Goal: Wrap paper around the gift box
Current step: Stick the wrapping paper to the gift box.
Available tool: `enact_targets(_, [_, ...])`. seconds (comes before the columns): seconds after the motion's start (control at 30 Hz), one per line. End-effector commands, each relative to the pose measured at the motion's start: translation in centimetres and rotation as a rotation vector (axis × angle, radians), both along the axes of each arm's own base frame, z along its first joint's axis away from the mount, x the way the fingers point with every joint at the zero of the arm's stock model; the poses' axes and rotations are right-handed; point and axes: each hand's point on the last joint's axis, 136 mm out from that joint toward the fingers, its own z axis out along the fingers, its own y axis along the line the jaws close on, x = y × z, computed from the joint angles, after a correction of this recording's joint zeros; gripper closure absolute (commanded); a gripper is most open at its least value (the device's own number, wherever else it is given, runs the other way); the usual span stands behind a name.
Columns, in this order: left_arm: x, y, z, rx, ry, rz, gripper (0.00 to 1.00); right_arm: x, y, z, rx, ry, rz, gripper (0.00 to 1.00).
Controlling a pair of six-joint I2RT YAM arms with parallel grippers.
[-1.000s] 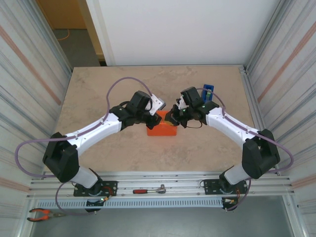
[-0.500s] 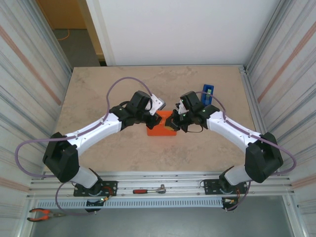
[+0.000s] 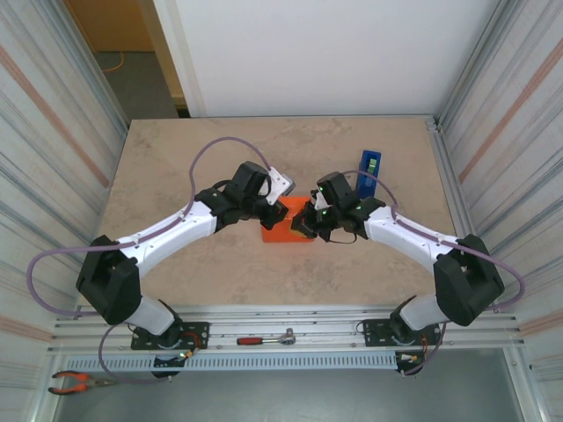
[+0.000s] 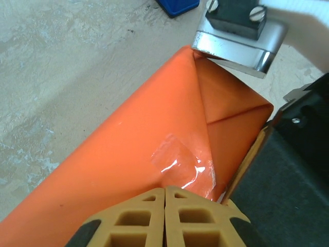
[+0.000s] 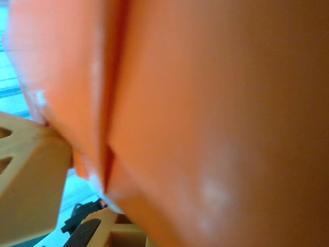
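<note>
The gift box [image 3: 283, 230] sits mid-table, wrapped in the orange paper [image 4: 128, 144]. A folded triangular flap lies on top with a strip of clear tape [image 4: 177, 159] over the seam. My left gripper [image 3: 278, 209] is shut, and its tan fingertips [image 4: 164, 189] press down on the paper just behind the tape. From the right, my right gripper [image 3: 303, 223] is against the box's end. In the right wrist view blurred orange paper [image 5: 221, 113] lies right at the lens, with a tan fingertip [image 5: 105, 222] under it. Its jaws are mostly hidden.
A blue tape dispenser [image 3: 369, 167] stands upright behind the right arm and shows again as a blue tape dispenser [image 4: 177, 5] beyond the box. A red-handled tool [image 3: 264, 339] and pliers [image 3: 75, 381] lie on the front rail. Corrugated metal walls close both sides.
The right gripper has moved slightly nearer and lower, still at the box's right end. The left gripper and the box have stayed put.
</note>
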Motion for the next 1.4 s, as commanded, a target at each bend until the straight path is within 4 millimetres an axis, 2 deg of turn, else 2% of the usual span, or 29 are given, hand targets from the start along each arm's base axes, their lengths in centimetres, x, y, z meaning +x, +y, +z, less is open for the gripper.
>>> enact_targets(0.0, [-2.5,0.9,-4.0,0.085,0.135,-0.031,0.91,1.2,-0.2,0.2,0.007,-0.053,-0.069,1.00])
enact_targets(0.4, [-2.6,0.9,-4.0,0.082,0.134,-0.031,0.91,1.7,-0.1,-0.1,0.008,-0.059,-0.095,1.00])
enact_targets(0.57, [-2.7,0.9,-3.9,0.082,0.132,-0.032,0.91,0.5,-0.5,-1.1,-0.003,-0.012,-0.078,1.00])
enact_targets(0.67, [-2.6,1.0,-3.9,0.082,0.132,-0.030,0.91,-0.7,-1.4,-1.3,-0.040,-0.002,-0.051,1.00])
enact_targets(0.8, [-2.7,0.9,-3.8,0.080,0.129,-0.032,0.91,-1.9,-2.6,-0.6,-0.075,-0.014,-0.006,1.00])
enact_targets(0.93, [-2.6,0.9,-3.8,0.079,0.128,-0.032,0.91,-2.0,-3.1,0.9,-0.058,-0.050,0.012,1.00])
enact_targets(1.1, [-2.6,0.9,-3.8,0.079,0.129,-0.031,0.91,-0.9,-3.2,4.1,-0.016,-0.144,-0.012,1.00])
enact_targets(1.2, [-2.7,0.9,-3.8,0.081,0.128,-0.032,0.91,0.0,-3.1,5.3,0.016,-0.178,-0.028,1.00])
enact_targets(1.37, [-2.6,0.9,-3.8,0.080,0.127,-0.032,0.91,1.5,-2.4,5.9,0.042,-0.187,-0.046,1.00])
